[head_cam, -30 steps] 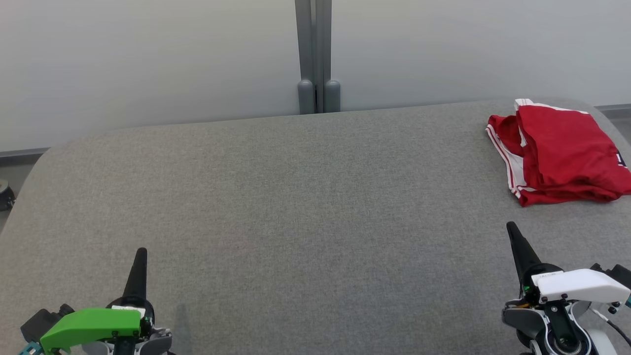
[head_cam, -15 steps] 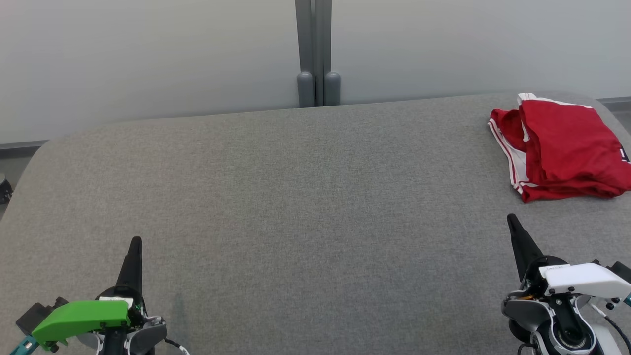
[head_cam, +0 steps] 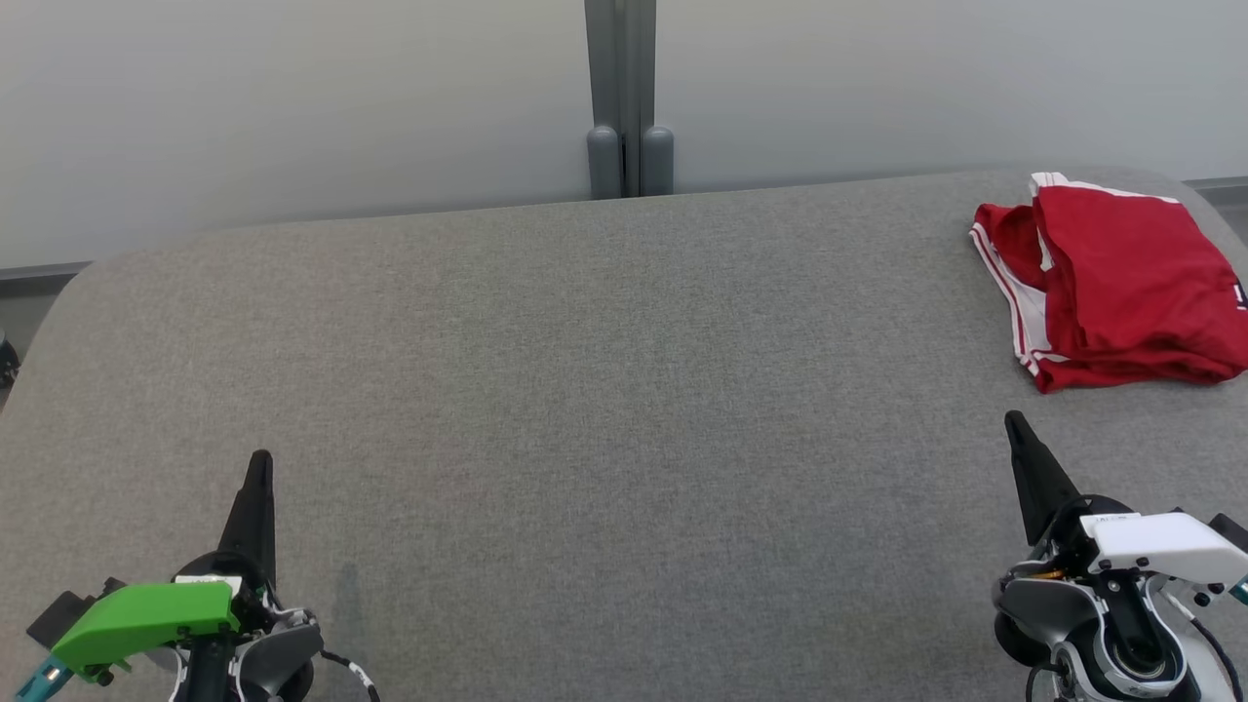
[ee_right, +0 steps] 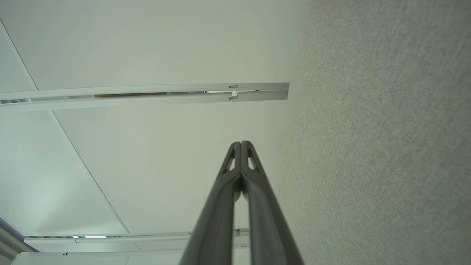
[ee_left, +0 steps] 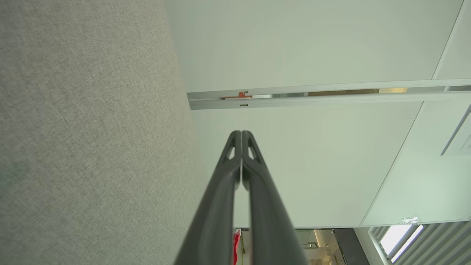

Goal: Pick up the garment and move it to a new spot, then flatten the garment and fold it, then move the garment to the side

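You see the red garment (head_cam: 1121,283) lying folded at the far right corner of the grey table (head_cam: 604,370). Your left gripper (head_cam: 258,463) hangs over the table's near left and your right gripper (head_cam: 1014,424) over its near right. Both have their fingers pressed together and are empty.

The left gripper (head_cam: 259,460) has tapered black fingers (head_cam: 255,517) and a green cover (head_cam: 146,619). The right gripper (head_cam: 1014,421) has a white cover (head_cam: 1165,548) (black cables (head_cam: 1212,645) beside it).
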Robot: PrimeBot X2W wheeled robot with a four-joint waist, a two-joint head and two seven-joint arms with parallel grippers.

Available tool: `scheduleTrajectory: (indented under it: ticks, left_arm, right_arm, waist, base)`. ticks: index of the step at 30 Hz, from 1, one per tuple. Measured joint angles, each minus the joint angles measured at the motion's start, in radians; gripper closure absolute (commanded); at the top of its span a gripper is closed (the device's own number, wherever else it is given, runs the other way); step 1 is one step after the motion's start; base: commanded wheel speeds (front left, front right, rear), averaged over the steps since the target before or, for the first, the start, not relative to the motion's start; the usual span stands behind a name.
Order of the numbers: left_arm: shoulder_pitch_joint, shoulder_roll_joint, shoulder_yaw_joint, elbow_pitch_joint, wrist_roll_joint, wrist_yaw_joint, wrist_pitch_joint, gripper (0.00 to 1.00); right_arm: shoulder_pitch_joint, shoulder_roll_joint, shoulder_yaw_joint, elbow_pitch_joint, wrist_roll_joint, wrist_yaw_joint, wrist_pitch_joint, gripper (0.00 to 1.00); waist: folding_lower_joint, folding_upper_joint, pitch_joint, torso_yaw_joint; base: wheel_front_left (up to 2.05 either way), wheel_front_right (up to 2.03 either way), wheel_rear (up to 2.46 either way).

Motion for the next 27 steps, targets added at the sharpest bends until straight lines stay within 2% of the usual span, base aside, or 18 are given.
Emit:
scheduleTrajectory:
  ticks: [27]
  left_arm:
    - [-0.006,0.000,0.004,0.001,-0.008,-0.001,0.006,1.00]
  right_arm:
    - [-0.004,0.001,-0.001,0.000,0.007,0.000,0.001,1.00]
  waist:
    - [0.0000,0.0000,0.002,0.000]
  base:
    - [0.00,0.00,0.00]
